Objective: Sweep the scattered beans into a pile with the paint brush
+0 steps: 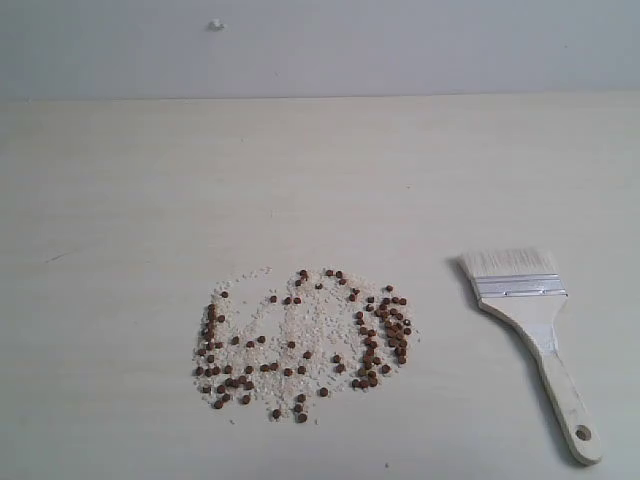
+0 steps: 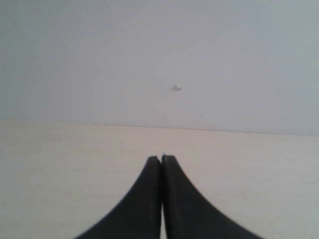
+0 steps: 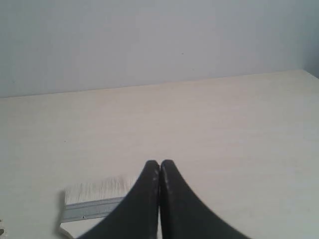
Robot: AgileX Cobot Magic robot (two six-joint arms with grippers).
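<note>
Beans [image 1: 300, 345] lay scattered among white grains [image 1: 320, 322] on the pale table [image 1: 150, 200], paint brush [image 1: 528, 320] flat just to their right, untouched, left gripper [image 2: 161, 158] and right gripper [image 3: 159, 163] both closed, empty.

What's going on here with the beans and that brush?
Nothing is being handled yet. The beans lie scattered on the table, mixed with white grains, and the brush lies flat beside them, untouched. The left gripper and right gripper are both shut and empty; the right one hangs near the brush.
</note>
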